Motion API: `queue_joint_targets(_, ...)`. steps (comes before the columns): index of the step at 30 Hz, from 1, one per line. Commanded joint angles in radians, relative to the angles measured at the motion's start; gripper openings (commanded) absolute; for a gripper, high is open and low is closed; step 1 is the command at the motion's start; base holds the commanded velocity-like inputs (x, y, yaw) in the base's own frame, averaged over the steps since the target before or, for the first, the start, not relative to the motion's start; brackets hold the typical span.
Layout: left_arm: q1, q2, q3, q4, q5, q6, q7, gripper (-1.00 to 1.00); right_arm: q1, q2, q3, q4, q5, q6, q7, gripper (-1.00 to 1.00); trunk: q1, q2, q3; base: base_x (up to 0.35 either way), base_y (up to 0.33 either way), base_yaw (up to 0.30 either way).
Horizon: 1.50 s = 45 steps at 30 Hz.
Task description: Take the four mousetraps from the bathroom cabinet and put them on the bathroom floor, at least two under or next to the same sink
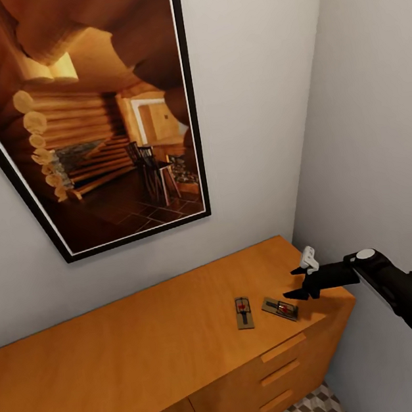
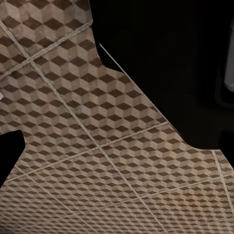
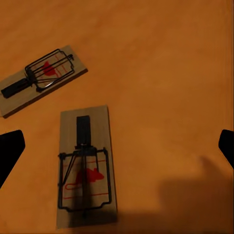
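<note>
— On the flat top of the low orange-brown wooden cabinet [image 1: 155, 347], what do you see?
— Two small flat brown wooden mousetraps [image 1: 243, 312] [image 1: 280, 308] lie side by side, near the right end.
— And the black right gripper [image 1: 297, 285]?
— It hangs just above the nearer trap [image 3: 87, 165], fingers spread wide, holding nothing.
— The left one?
— I cannot tell; its camera looks down at the cube-patterned brown and cream floor tiles [image 2: 97, 146]
</note>
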Motion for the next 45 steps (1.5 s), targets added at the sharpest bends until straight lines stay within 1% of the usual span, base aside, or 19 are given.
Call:
queue_joint_targets(1, -0.001, -0.001, -0.008, 0.002, 0.008, -0.006, 0.002, 1.00, -0.001, 0.000, 0.001, -0.002, 0.004, 0.009, -0.002, 1.00, 0.000, -0.002, -0.002, 0.000, 0.000, 0.000)
queue_joint_targets(5, -0.001, -0.001, -0.008, 0.002, 0.008, -0.006, 0.001, 1.00, -0.001, 0.001, 0.002, -0.002, 0.016, 0.009, -0.017, 1.00, 0.000, -0.002, -0.002, 0.000, 0.000, 0.000)
queue_joint_targets(13, -0.001, -0.002, -0.008, 0.002, 0.008, -0.006, 0.001, 1.00, -0.001, 0.004, 0.003, -0.001, 0.022, 0.009, -0.032, 1.00, 0.000, -0.002, -0.002, 0.000, 0.000, 0.000)
queue_joint_targets(22, -0.001, -0.003, -0.008, 0.002, 0.007, -0.007, 0.001, 1.00, -0.001, 0.005, 0.003, -0.001, 0.021, 0.009, -0.036, 1.00, 0.000, -0.002, -0.002, 0.000, 0.000, 0.000)
queue_joint_targets(30, -0.001, -0.009, -0.008, 0.002, 0.007, -0.008, 0.001, 1.00, -0.001, 0.007, 0.003, -0.001, 0.020, 0.009, -0.035, 1.00, 0.000, -0.002, -0.002, -0.008, 0.042, 0.000)
queue_joint_targets(45, -0.001, -0.010, -0.008, 0.002, 0.007, -0.009, 0.000, 1.00, -0.001, 0.008, 0.005, -0.001, 0.020, 0.009, -0.035, 1.00, 0.000, -0.002, -0.002, -0.004, 0.017, 0.000)
